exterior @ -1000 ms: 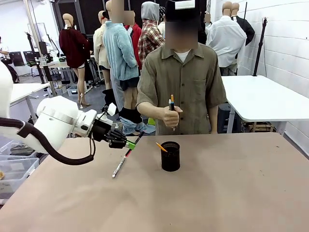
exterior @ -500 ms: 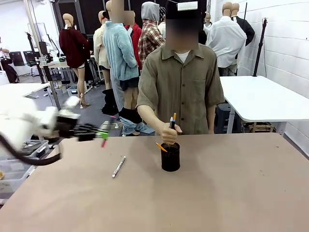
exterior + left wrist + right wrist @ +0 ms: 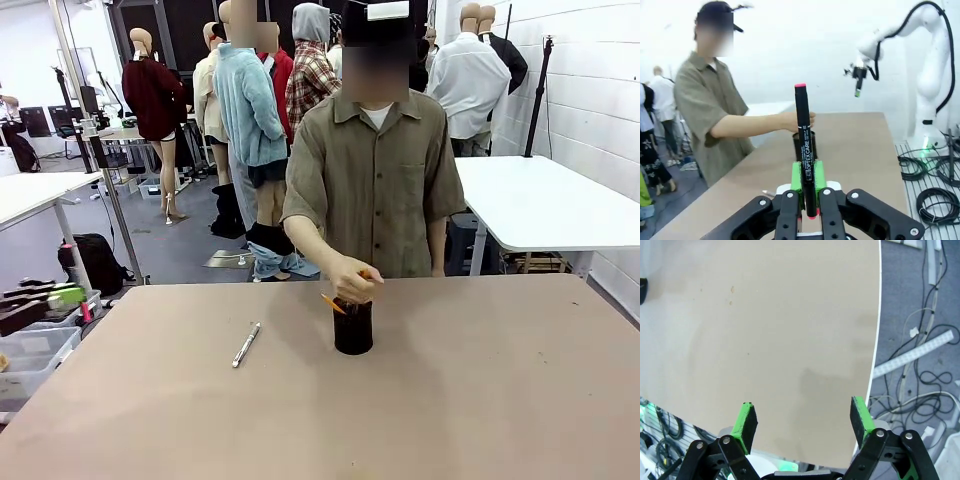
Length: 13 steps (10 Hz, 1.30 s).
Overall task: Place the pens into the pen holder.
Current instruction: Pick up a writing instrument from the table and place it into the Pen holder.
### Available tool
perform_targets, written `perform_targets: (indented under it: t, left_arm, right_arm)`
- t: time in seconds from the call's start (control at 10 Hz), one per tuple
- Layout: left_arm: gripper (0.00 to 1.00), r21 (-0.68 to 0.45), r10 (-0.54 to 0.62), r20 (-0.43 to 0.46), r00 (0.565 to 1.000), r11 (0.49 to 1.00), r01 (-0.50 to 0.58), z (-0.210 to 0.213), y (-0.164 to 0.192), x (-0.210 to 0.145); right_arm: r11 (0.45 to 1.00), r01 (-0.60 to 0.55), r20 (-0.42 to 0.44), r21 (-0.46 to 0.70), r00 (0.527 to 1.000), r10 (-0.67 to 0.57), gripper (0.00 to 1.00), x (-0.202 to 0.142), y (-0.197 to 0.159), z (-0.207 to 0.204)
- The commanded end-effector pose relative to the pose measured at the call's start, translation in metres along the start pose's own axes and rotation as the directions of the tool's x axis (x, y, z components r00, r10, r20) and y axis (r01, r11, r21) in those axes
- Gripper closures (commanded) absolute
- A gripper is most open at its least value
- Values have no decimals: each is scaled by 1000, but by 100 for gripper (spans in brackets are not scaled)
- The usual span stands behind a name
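- I see my left gripper (image 3: 807, 181) clamped on the black pen (image 3: 803, 125), long axis upright across the jaws, pink end pointing up.
- My right gripper (image 3: 802, 417) gapes, holding nothing.

My pincer (image 3: 808, 181) clamps a black marker (image 3: 803, 130), its pink-red tip up, between green pads (image 3: 796, 175). Beyond, on the table (image 3: 860, 145), a person's hand (image 3: 788, 121) sits atop the black pen holder (image 3: 796, 146).
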<state>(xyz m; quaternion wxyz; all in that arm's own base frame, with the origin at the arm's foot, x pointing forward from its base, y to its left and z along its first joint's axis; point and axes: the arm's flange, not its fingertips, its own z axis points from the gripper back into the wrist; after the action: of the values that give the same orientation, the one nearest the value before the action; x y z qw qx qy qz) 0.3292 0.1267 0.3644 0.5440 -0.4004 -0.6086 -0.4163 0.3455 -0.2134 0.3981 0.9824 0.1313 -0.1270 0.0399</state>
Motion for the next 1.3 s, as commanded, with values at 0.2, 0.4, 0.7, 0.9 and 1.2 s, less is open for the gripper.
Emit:
perform_targets:
  t: [0.2, 0.4, 0.7, 0.9, 1.2]
  left_arm:
    - [100, -55, 6, 18, 1000, 998, -5, -63, 24, 1]
    - [100, -148, -11, 10, 1000, 989, 12, -148, 31, 16]
    - [100, -275, -65, -87, 994, 961, 38, -277, 29, 34]
    - [100, -330, -12, -162, 987, 943, -42, -348, 36, 30]
    - [100, -329, -47, -110, 993, 944, 9, -333, 14, 37]
  right_arm:
    - [1000, 5, -20, -10, 1000, -5, 7, 1, 2, -1]
    - [1000, 5, -20, -10, 1000, -5, 7, 1, 2, -1]
    - [1000, 5, -20, -10, 1000, -5, 7, 1, 2, -1]
    - [1000, 5, -20, -10, 1000, -5, 7, 1, 2, -1]
    - [1000, 5, -20, -10, 1000, -5, 7, 1, 2, -1]
